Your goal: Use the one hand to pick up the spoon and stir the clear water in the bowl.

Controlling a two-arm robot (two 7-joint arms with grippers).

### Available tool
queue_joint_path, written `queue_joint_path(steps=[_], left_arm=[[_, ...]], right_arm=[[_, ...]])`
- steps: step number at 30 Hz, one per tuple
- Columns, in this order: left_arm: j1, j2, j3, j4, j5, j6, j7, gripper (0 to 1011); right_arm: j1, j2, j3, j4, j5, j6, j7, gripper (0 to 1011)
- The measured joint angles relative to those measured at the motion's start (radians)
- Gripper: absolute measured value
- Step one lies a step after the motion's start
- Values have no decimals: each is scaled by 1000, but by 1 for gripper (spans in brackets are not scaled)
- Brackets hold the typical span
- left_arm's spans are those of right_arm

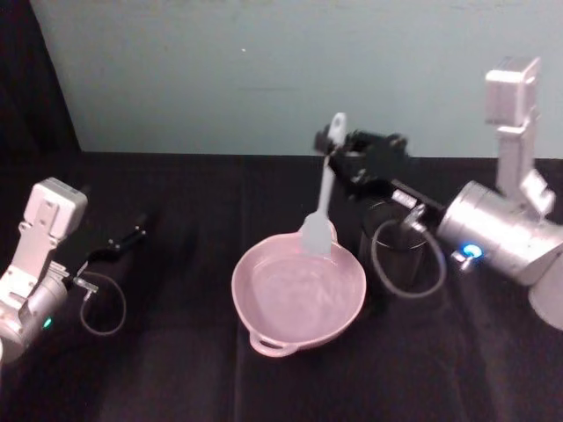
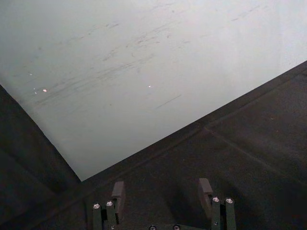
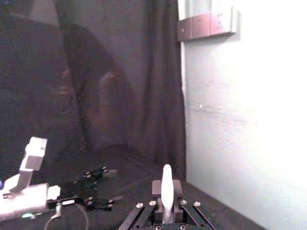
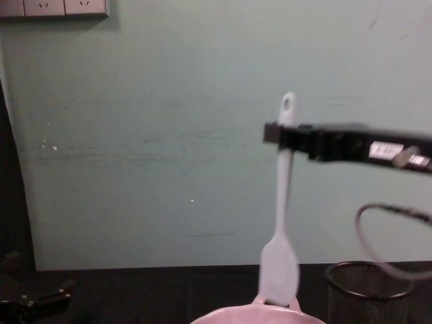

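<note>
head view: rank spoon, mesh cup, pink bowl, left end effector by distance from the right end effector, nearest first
1. Spoon: held in the right end effector, hanging down over the bowl's far rim.
2. Black wire-mesh cup: just below it, right of the bowl.
3. Pink bowl: centre of the table, on the cup's left.
4. Left end effector: far left of the table, open and idle.

Right gripper (image 3: pixel 165 211) jaws clamping white spoon (image 3: pixel 166 189) handle, dark curtain (image 3: pixel 120 81) beyond
</note>
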Motion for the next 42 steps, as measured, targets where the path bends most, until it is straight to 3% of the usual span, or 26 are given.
queue_joint_path(steps=[9, 17, 28, 42], left_arm=[[0, 0, 0, 0, 0, 0, 0, 1005], [0, 0, 0, 0, 0, 0, 0, 1005], [0, 0, 0, 0, 0, 0, 0, 1005], [0, 0, 0, 0, 0, 0, 0, 1005]], right_arm=[[11, 73, 69, -34, 47, 24, -30, 116], [9, 107, 109, -23, 81, 29, -48, 116], [10, 108, 116, 61, 106, 25, -55, 116], [16, 65, 90, 207, 153, 1, -16, 116]])
